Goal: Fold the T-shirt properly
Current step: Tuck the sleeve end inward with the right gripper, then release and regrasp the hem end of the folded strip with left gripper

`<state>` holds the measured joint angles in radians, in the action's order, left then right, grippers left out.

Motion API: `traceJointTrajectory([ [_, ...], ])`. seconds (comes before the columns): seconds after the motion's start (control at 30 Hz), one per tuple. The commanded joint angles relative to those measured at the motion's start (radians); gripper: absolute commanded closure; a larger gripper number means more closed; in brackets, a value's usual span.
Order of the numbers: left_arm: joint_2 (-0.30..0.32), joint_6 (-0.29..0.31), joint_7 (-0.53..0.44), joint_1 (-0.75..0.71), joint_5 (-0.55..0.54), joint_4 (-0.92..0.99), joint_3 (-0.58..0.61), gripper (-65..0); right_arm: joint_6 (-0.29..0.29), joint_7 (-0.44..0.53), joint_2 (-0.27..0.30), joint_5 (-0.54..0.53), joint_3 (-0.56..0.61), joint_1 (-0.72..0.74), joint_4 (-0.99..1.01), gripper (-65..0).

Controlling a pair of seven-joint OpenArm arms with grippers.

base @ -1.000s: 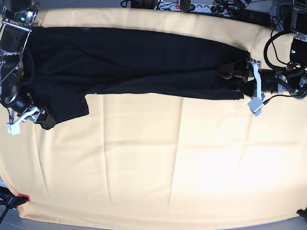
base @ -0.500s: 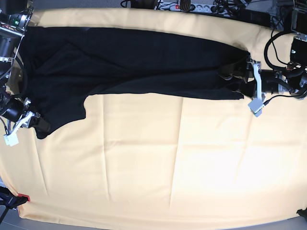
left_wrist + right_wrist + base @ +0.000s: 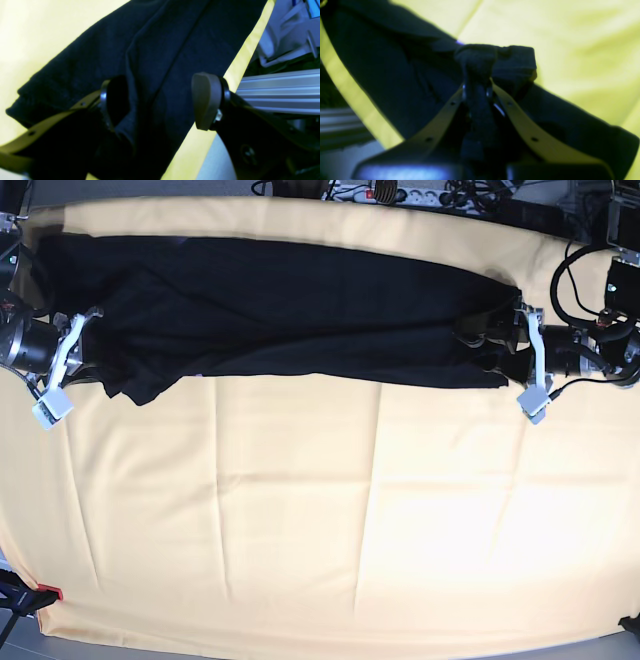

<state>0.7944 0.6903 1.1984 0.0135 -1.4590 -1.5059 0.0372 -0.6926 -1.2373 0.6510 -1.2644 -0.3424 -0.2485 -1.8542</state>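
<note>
The black T-shirt point(image 3: 280, 310) lies plain side up in a long band across the far part of the table. My right gripper point(image 3: 100, 370), at the left in the base view, is shut on a bunched fold of the T-shirt's near left corner point(image 3: 475, 62). It holds the fold up in the air. My left gripper point(image 3: 487, 345), at the shirt's right end, is open. Its two pads point(image 3: 206, 100) stand apart with a fold of the shirt point(image 3: 155, 50) lying between them. No print shows.
The pale yellow table cloth point(image 3: 300, 510) covers the table. Cables and a power strip point(image 3: 380, 192) lie along the back edge. An aluminium rail point(image 3: 275, 92) runs just off the table beside my left gripper. A red clamp point(image 3: 48, 591) sits at the near left corner.
My right gripper has carried the shirt's near left corner away from the near side and up into the air. The hanging flap is smaller. The left arm has not moved.
</note>
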Motion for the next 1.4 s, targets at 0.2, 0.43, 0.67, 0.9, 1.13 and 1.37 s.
traceJointTrajectory([
  [0.2, 0.021, 0.008, -0.012, 0.015, -0.025, -0.013, -0.014, -42.2, -0.006, -0.024, 0.028, -0.022, -0.025, -0.139, -0.127, 0.0],
  [0.43, 0.023, 0.008, -0.011, 0.015, -0.025, -0.013, -0.014, -42.2, -0.006, -0.086, 0.063, -0.019, -0.025, -0.195, -0.127, 0.0],
  [0.67, 0.024, 0.008, -0.011, 0.018, -0.025, -0.013, -0.014, -42.2, -0.006, -0.119, 0.129, 0.028, -0.025, -0.203, -0.127, 0.0],
  [0.9, 0.024, 0.008, -0.008, 0.018, -0.025, -0.013, -0.014, -42.2, -0.006, -0.055, 0.13, 0.114, -0.024, -0.229, -0.085, 0.0],
  [1.13, 0.037, 0.008, 0.016, 0.042, -0.025, -0.013, -0.042, -42.2, -0.006, 0.03, 0.134, 0.251, -0.035, -0.203, -0.075, -36.4],
  [1.37, 0.045, 0.008, 0.081, 0.05, -0.025, -0.013, -0.21, -42.2, 0.027, -0.031, 0.124, 0.023, -0.245, -0.206, -0.158, -34.9],
])
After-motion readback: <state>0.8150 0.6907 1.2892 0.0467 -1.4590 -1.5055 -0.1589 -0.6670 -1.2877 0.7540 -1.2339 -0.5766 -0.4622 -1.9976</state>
